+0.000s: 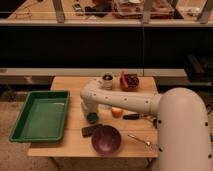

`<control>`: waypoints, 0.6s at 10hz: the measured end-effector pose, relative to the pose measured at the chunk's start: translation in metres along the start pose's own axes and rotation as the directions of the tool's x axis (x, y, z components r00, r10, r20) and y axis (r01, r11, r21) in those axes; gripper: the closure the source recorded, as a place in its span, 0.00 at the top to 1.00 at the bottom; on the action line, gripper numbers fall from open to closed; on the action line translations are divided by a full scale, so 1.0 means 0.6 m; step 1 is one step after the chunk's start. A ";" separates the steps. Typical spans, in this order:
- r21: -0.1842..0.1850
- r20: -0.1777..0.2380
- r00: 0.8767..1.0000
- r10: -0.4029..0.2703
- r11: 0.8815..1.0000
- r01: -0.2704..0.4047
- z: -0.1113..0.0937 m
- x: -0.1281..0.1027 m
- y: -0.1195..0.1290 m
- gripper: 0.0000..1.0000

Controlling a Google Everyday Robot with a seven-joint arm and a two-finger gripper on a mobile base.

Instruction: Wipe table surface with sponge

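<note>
The table surface (75, 142) is a light tan wooden top in the middle of the camera view. The sponge (92, 118), a small dark green chunky pad, rests on it left of centre, beside the orange ball (116, 112). My white arm reaches in from the right and bends down over the table. My gripper (90, 112) points down right over the sponge, at or just above its top. The arm's end hides the far side of the sponge.
A green plastic tray (40, 115) fills the table's left side. A purple bowl (105, 139) and a flat dark block (91, 130) sit near the front edge. A cup (107, 80), a reddish bowl (130, 81), a black utensil (132, 116) and a spoon (140, 141) lie right.
</note>
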State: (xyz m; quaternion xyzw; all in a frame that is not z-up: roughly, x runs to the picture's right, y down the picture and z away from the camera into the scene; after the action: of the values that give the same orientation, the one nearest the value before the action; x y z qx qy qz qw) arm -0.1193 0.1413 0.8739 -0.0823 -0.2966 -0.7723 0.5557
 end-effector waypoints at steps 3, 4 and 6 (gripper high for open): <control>0.013 0.000 0.998 -0.065 0.998 0.065 0.009 0.035 -0.028 0.10; 0.016 -0.002 0.998 -0.068 0.998 0.068 0.011 0.049 -0.025 0.10; 0.026 -0.013 0.998 -0.060 0.998 0.061 0.017 0.103 -0.001 0.10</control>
State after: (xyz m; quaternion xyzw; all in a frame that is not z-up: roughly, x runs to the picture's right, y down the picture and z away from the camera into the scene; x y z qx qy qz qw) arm -0.1446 0.0969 0.9101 -0.0613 -0.3055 -0.7853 0.5349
